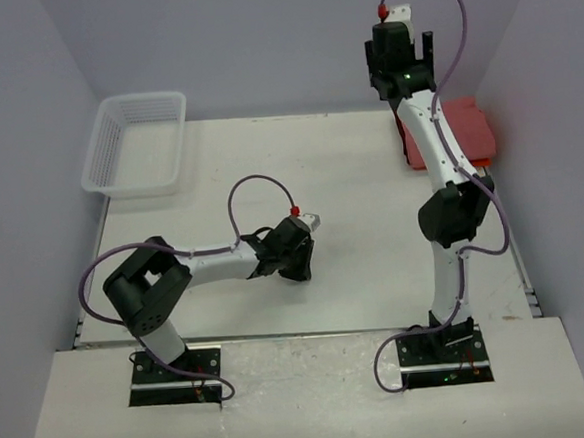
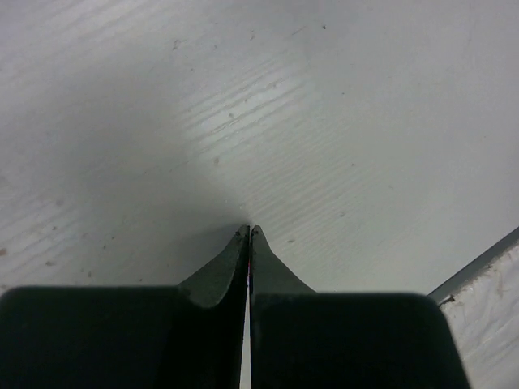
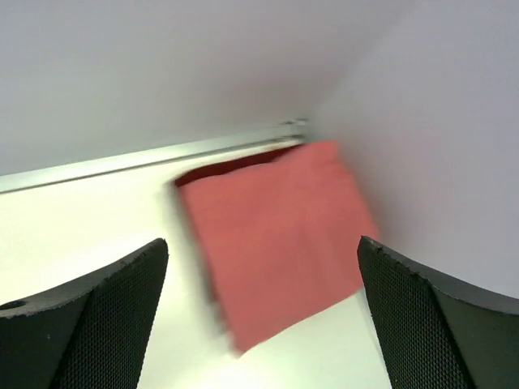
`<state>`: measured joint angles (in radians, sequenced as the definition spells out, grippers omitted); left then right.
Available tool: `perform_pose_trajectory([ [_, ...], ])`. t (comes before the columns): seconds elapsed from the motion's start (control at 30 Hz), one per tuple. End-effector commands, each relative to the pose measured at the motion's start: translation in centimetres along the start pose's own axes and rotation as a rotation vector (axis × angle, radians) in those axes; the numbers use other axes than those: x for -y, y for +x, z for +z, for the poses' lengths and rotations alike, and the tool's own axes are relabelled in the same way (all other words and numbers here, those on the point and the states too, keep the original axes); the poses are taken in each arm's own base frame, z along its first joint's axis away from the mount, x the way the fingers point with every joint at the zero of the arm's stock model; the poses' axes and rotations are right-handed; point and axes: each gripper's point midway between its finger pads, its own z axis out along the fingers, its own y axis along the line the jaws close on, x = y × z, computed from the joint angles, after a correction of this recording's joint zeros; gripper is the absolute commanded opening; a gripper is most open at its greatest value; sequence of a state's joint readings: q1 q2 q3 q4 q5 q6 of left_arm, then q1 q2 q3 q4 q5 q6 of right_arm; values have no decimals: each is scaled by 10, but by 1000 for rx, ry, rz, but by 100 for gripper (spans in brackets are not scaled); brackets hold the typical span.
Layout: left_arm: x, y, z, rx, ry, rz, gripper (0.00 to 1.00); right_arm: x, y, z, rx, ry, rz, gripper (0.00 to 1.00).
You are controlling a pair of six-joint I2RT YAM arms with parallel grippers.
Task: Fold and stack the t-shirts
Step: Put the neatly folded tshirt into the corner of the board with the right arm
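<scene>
Folded rose t-shirt (image 1: 471,131) lies flat, squared to the table's (image 1: 349,175) corner.

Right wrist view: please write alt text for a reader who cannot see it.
A folded rose-red t-shirt lies on the table near the corner, a dark maroon t-shirt peeking at its far edge. The right gripper hangs above, open and empty.

Top external: high above and behind the near edge, looking down over the whole tabletop (image 1: 349,175). Left wrist: very close to bare tabletop, facing down along the left gripper (image 2: 249,230). Right wrist: raised, aimed at the far right corner; folded rose t-shirt (image 3: 280,243) shared with the top view.
</scene>
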<state>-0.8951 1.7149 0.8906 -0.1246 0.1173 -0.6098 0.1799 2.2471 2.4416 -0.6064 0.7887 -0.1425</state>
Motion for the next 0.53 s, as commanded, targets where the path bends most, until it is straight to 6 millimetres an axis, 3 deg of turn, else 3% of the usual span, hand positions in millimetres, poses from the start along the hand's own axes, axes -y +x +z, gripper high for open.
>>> perform_pose_trajectory([
  [0.0,-6,-26,-34,134,-145,11,0,-3,-23,-106,-43,-400,304,99],
  [0.03,-8,-36,-43,197,-189,17,1,-26,5,-115,-108,-487,292,99],
  [0.07,-6,-41,-52,238,-198,20,4,-34,12,-132,-126,-553,304,99],
  [0.1,1,-55,-73,316,-189,20,11,-27,3,-163,-94,-625,343,99],
  [0.13,-3,-61,-85,380,-234,22,14,-51,31,-176,-131,-685,302,99],
  [0.17,-3,-66,-95,419,-243,21,16,-57,39,-191,-132,-733,292,99],
  [0.23,-5,-80,-126,523,-263,5,22,-64,58,-229,-110,-830,284,99],
  [0.3,-8,-89,-152,597,-275,-19,28,-65,69,-249,-89,-866,296,99],
  [0.37,-15,-95,-168,658,-305,-37,38,-61,97,-271,-106,-905,288,99],
  [0.4,-13,-100,-180,691,-295,-39,70,-61,102,-276,-102,-918,294,99],
  [0.43,-15,-102,-186,711,-307,-37,93,-58,120,-288,-98,-941,286,99],
  [0.5,-19,-104,-197,728,-327,-46,100,-51,135,-293,-117,-936,316,99],
])
